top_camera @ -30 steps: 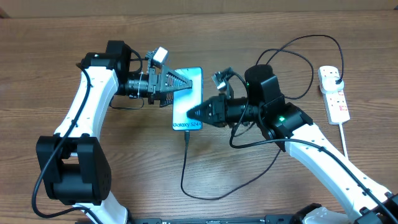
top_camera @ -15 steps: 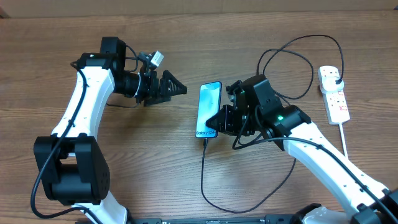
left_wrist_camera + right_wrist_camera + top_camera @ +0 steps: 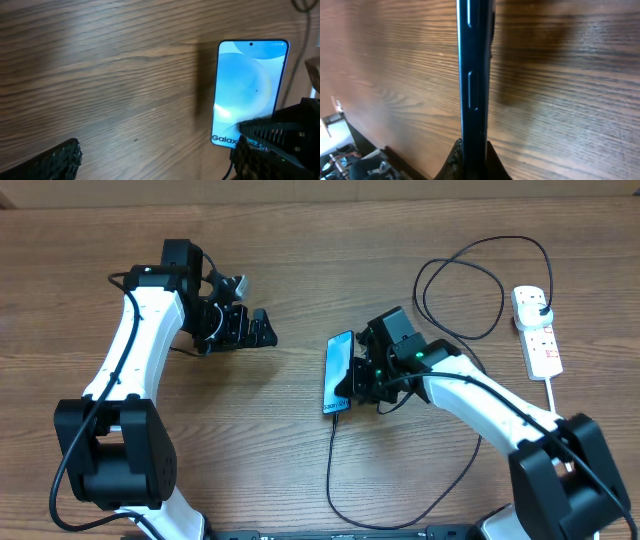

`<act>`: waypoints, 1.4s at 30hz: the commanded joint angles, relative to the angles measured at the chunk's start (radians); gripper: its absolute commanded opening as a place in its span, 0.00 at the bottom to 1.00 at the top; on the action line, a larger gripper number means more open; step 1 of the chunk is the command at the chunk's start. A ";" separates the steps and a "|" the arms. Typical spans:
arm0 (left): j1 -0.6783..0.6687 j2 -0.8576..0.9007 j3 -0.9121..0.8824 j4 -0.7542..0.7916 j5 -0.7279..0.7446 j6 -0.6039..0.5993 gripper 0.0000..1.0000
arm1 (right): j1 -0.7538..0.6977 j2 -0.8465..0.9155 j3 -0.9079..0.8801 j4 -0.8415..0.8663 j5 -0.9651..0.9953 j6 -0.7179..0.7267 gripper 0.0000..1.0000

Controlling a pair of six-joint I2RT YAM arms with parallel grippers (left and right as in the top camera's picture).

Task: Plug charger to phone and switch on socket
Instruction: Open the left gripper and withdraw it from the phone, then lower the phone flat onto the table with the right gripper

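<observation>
Right gripper (image 3: 351,386) clamps phone (image 3: 338,368), tilted, screen up, at centre of desk (image 3: 330,240); charger cable (image 3: 329,470) meets its lower end. Left gripper (image 3: 260,331) wide, well apart.

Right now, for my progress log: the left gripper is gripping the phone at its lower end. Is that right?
No. The right gripper is gripping the phone at its lower end; the left gripper is open and apart from it, as the overhead view shows.

Overhead looks down; both wrist views close on phone (image 3: 250,92).
</observation>
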 commanded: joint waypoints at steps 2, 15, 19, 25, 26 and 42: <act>0.000 -0.023 0.003 0.004 -0.053 -0.013 1.00 | 0.000 0.047 0.022 0.018 -0.005 -0.052 0.04; 0.000 -0.023 0.002 0.004 -0.053 -0.013 1.00 | 0.001 0.145 0.015 0.058 -0.006 -0.118 0.04; 0.000 -0.023 0.002 0.004 -0.053 -0.013 1.00 | 0.009 0.145 -0.014 0.115 -0.006 -0.134 0.04; 0.000 -0.023 0.003 0.004 -0.053 -0.013 1.00 | 0.012 0.148 -0.058 0.211 -0.036 -0.135 0.04; 0.000 -0.023 0.002 0.004 -0.053 -0.013 1.00 | 0.012 0.153 -0.059 0.227 -0.051 -0.135 0.04; 0.000 -0.023 0.003 0.004 -0.053 -0.013 1.00 | 0.012 0.208 -0.059 0.255 -0.047 -0.090 0.17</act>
